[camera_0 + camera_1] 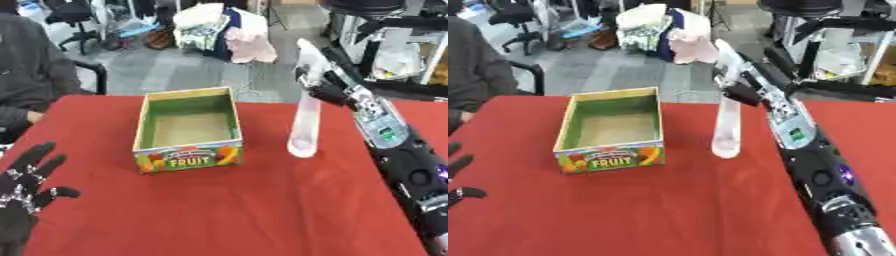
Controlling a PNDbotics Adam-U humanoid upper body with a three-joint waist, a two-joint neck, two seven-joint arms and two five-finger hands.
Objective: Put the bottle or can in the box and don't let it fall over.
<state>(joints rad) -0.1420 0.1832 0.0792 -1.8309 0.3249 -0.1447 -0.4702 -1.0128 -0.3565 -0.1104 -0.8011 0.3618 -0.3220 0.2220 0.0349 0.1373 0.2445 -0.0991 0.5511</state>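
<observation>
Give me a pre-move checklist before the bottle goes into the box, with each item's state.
1. Right hand curled round the clear bottle: ok.
2. Bottle upright: roughly, slightly tilted; ok.
3. Bottle lifted off the red table: cannot tell.
4. Fruit box open, nothing visible inside: ok.
5. Left hand open at the lower left, away from the box: ok.
6. Bottle over the box: not ok, it is to its right.

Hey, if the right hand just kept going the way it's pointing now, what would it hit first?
Nothing on the table, it seems. The right hand, curled round the clear bottle, points up and away past the table's far edge, not toward the box. Depth is uncertain.
</observation>
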